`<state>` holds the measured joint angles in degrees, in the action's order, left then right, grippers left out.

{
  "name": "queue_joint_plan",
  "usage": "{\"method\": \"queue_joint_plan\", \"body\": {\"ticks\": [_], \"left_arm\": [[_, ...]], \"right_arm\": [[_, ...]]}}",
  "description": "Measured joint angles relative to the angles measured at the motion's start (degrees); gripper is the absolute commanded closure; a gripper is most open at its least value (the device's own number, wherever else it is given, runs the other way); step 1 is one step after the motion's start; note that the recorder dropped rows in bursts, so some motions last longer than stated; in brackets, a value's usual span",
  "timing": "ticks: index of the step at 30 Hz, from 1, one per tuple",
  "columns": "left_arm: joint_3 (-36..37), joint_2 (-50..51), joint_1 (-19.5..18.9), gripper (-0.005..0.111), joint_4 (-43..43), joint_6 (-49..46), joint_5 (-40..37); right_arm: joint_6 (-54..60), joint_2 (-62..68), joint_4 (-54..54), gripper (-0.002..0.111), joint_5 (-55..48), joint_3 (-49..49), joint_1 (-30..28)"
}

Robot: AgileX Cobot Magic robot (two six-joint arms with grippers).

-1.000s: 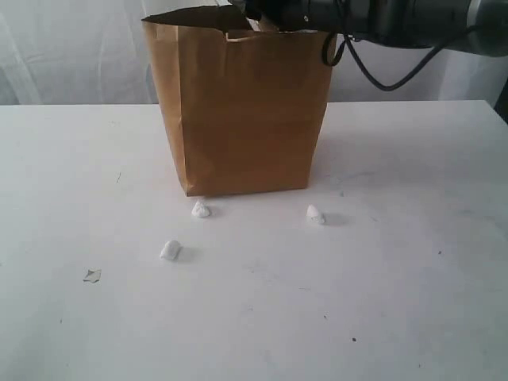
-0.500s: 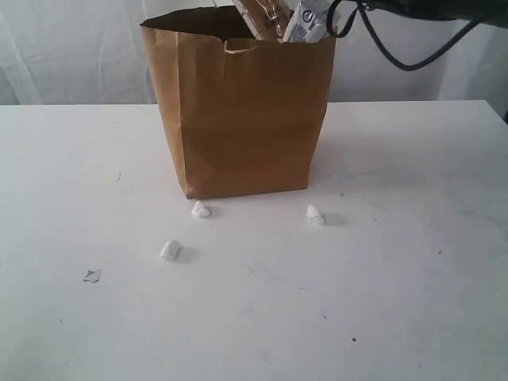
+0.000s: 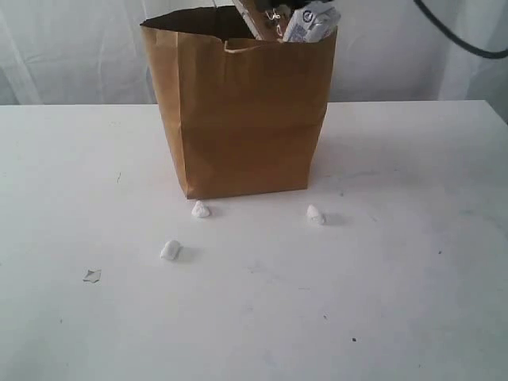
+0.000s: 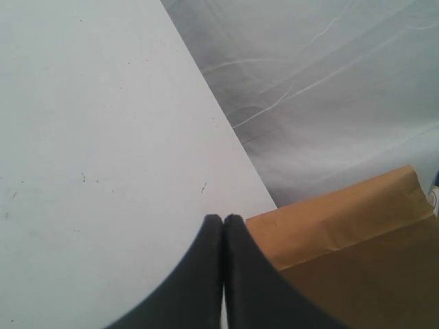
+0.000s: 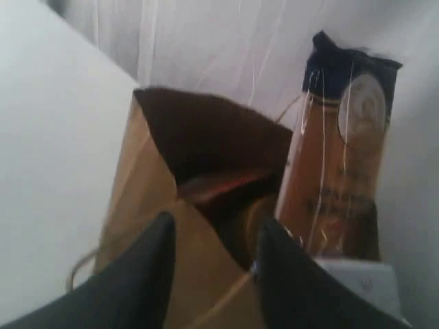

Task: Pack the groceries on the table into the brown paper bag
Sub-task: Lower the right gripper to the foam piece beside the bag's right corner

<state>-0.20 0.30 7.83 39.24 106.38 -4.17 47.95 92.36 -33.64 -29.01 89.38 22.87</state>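
The brown paper bag [image 3: 242, 119] stands upright at the back middle of the table [image 3: 381, 278]. Out of its open top poke the long spaghetti pack [image 3: 254, 16] and the small white-blue carton [image 3: 309, 24]. In the right wrist view my right gripper [image 5: 216, 229] hangs open above the bag [image 5: 206, 274], nothing between its fingers; the spaghetti pack [image 5: 336, 157] rises beside it and the carton [image 5: 357, 281] lies just past one finger. My left gripper [image 4: 223, 218] is shut and empty, well above the table [image 4: 103, 137] beside the bag [image 4: 343, 233]. Neither gripper shows in the exterior view.
Three small white lumps [image 3: 201, 209] [image 3: 315, 214] [image 3: 170, 251] lie on the table in front of the bag, with a small grey scrap [image 3: 92, 275] further left. A black cable [image 3: 460, 40] crosses the top right corner. A white curtain hangs behind the table.
My right arm has lifted up and away from the bag's top, out of the exterior view. The carton stays behind, sticking out of the bag. The left gripper has not moved.
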Motion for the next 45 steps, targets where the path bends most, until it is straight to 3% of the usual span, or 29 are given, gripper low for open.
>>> {"method": "queue_joint_plan", "body": {"ticks": [5,10,18,27,45], "left_arm": [[0.00,0.00,0.00,0.107,0.00,0.00,0.00],[0.00,0.00,0.00,0.107,0.00,0.00,0.00],[0.00,0.00,0.00,0.107,0.00,0.00,0.00],[0.00,0.00,0.00,0.107,0.00,0.00,0.00],[0.00,0.00,0.00,0.107,0.00,0.00,0.00]], "right_arm": [[-18.76,-4.46,27.24,0.084,-15.47,0.00,0.00],[-32.63,-5.30,39.03,0.085,-30.27,-0.93,0.00],[-37.03,1.05,35.58,0.083,-30.41,-7.11,0.00],[-37.33,12.10,33.19,0.055,-22.06,-7.82,0.00],[-34.93,23.97,28.36,0.059,-10.97,-7.82,0.00]]}}
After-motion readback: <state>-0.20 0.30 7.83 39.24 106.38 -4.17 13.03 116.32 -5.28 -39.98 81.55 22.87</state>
